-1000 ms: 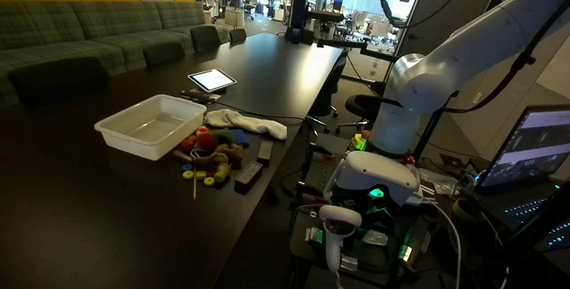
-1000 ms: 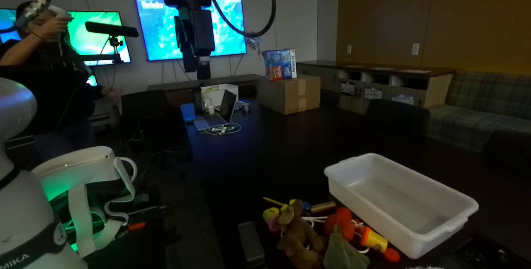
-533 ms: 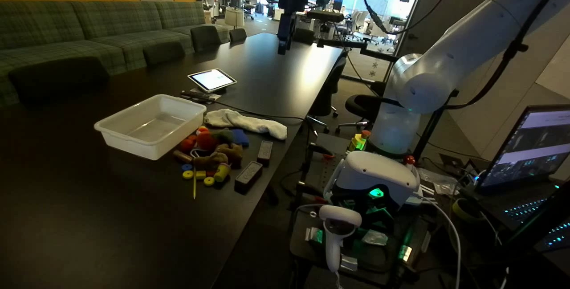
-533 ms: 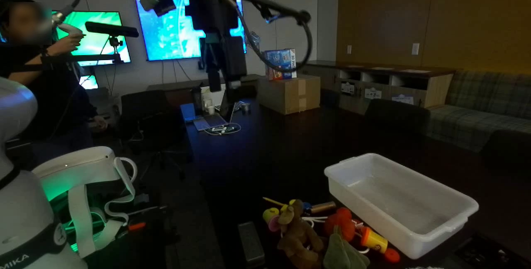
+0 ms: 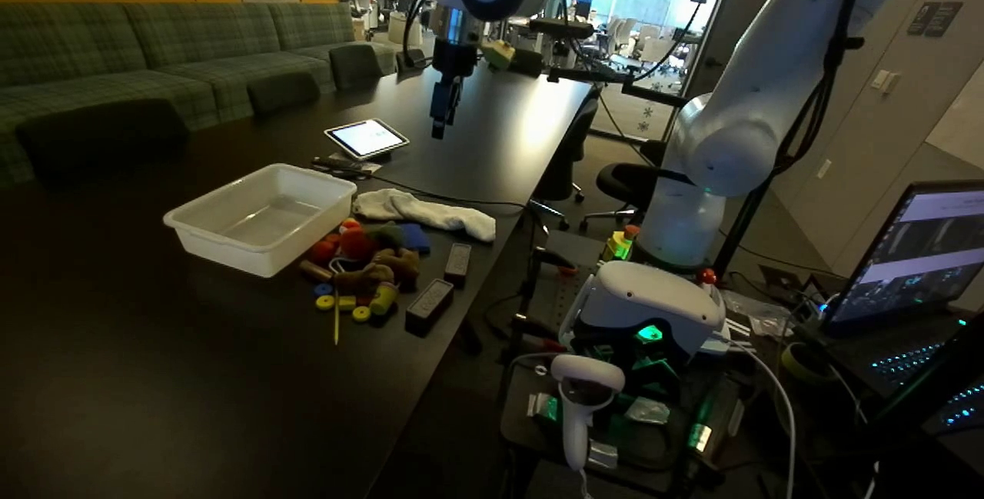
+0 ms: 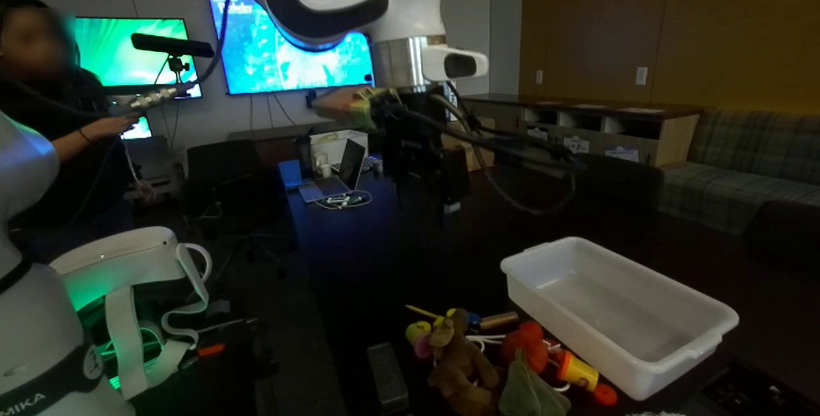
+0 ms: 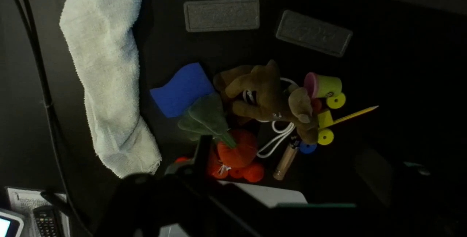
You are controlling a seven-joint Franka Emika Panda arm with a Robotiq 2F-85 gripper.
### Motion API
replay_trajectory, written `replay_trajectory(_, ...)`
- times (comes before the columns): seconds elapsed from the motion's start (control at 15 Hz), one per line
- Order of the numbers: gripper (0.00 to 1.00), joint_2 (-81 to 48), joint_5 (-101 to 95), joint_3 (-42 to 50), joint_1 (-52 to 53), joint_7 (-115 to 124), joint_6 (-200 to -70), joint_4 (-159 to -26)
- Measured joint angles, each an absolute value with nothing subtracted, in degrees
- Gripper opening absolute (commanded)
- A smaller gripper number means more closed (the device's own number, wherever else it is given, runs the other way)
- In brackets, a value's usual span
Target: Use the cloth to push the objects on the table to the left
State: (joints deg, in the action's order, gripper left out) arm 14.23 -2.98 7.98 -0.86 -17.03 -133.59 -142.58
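The white cloth lies bunched lengthwise on the dark table; in the wrist view the cloth runs down the left side. Beside it is the pile of objects: a brown plush toy, an orange-red plush, a green plush piece, a blue piece, yellow discs, a pencil and a green-and-pink cup. My gripper hangs above the table, beyond the cloth and apart from everything. It stands open, holding nothing; in the wrist view its right finger is lost in darkness.
A white tray sits against the pile. Two dark grey blocks lie near the table edge. A tablet, a remote and a black cable are close to the cloth. A person stands behind.
My gripper has come down and nearer to the tray and cloth, moving left in an exterior view. Cloth, objects and tray lie as before.
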Motion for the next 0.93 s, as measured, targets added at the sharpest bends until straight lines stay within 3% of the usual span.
replay_trajectory(0.4, 1.00, -5.2, -3.0, 8.3, -4.3, -18.6, -149.9, -138.7)
replay_trajectory(0.93, 1.00, -27.3, -3.0, 8.2, -11.6, -18.7, -155.8, -126.5)
